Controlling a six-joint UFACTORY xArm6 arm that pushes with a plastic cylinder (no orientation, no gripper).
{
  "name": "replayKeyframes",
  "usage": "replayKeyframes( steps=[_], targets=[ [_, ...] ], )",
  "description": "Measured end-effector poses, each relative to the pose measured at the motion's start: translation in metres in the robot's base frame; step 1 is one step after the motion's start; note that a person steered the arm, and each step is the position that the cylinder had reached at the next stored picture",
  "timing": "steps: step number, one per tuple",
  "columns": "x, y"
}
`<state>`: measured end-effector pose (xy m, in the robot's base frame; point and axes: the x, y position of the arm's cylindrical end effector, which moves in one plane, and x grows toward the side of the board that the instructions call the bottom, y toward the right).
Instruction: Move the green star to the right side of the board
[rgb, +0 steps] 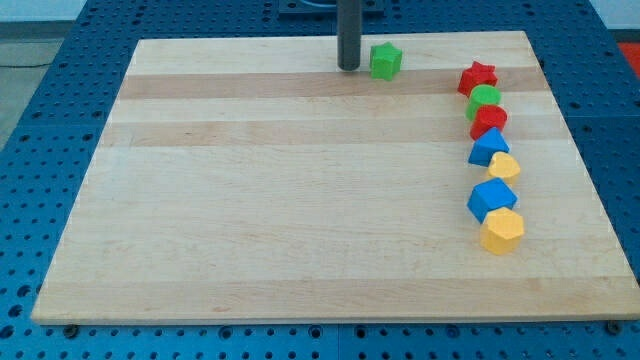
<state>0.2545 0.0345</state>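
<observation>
The green star (385, 61) lies near the view's top edge of the wooden board (250, 200), a little right of centre. My tip (348, 67) stands just left of it, a small gap apart. At the view's right, a column of blocks runs downward: a red star (478, 77), a green round block (485, 99), a red block (489, 121), a blue block (487, 147), a yellow block (505, 166), a blue cube (491, 198) and a yellow hexagon (502, 231).
The board lies on a blue perforated table (40, 120). The column of blocks at the right stands close together, each touching or nearly touching its neighbour.
</observation>
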Motion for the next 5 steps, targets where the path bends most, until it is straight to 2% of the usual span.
replayKeyframes(
  steps=[2, 3, 5],
  targets=[
    [-0.001, 0.056],
    [-0.005, 0.061],
    [0.012, 0.051]
  ],
)
